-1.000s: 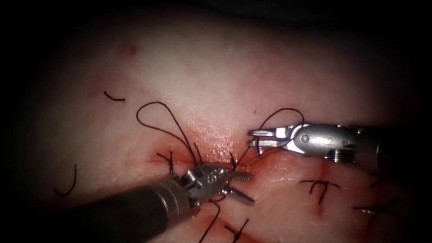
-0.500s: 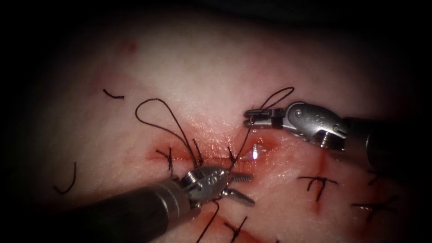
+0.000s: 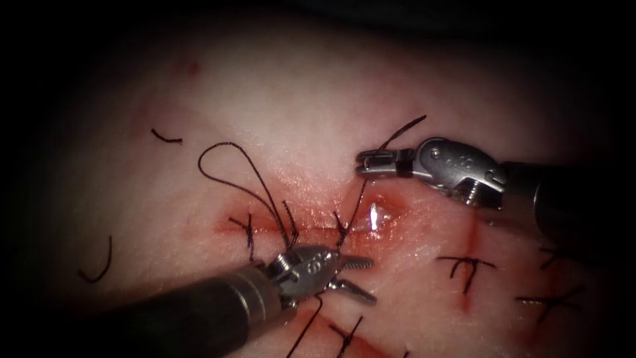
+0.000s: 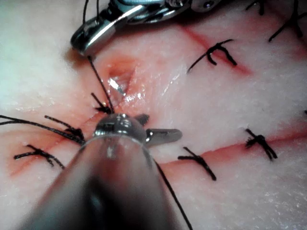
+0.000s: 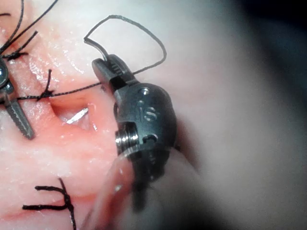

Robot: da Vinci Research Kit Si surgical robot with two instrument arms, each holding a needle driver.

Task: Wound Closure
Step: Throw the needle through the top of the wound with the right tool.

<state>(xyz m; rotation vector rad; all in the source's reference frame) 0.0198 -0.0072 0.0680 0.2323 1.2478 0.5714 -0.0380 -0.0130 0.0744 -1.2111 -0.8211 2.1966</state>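
Your left tool (image 3: 351, 273) sitting nearest with jaws spread, gripping nothing, just below the cut (image 3: 311, 229), needle (image 3: 373, 217) lying partly buried in the tissue (image 3: 411, 278) beyond it, your right tool (image 3: 368, 163) farthest, clamping the thread (image 3: 358, 202) above the needle.

A short scrap of thread (image 3: 165, 138) and a curved scrap (image 3: 98, 266) lie loose, well left of the cut (image 3: 311, 229). Finished stitches (image 3: 467, 268) (image 4: 259, 143) cross neighbouring red lines (image 3: 472, 232).
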